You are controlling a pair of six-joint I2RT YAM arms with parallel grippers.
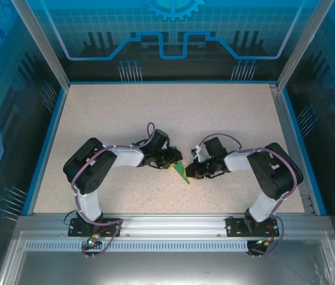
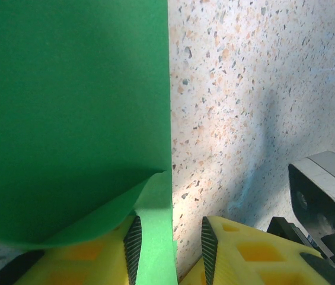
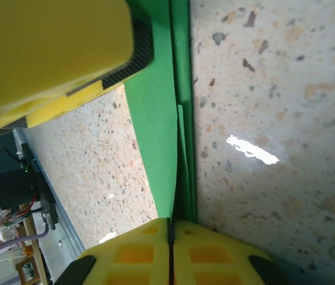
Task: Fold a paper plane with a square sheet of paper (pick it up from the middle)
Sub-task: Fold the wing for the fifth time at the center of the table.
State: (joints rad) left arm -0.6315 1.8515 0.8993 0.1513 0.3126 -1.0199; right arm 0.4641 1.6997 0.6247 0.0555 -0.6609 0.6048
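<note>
Both arms meet at the middle of the desk (image 1: 155, 113), right on the green paper plane (image 1: 182, 171) sitting between them. The right gripper (image 3: 170, 224) is pinched closed on the paper's folded edge. The left gripper (image 2: 170, 228) has its fingers apart, with a loose flap of paper running between them, not clamped as far as I can see.

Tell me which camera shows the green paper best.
Left wrist: the paper spreads its broad flat face and straight edge, one flap curling into the left gripper. Right wrist shows a narrow folded strip pinched by the right gripper. Top view shows a small sliver.
</note>
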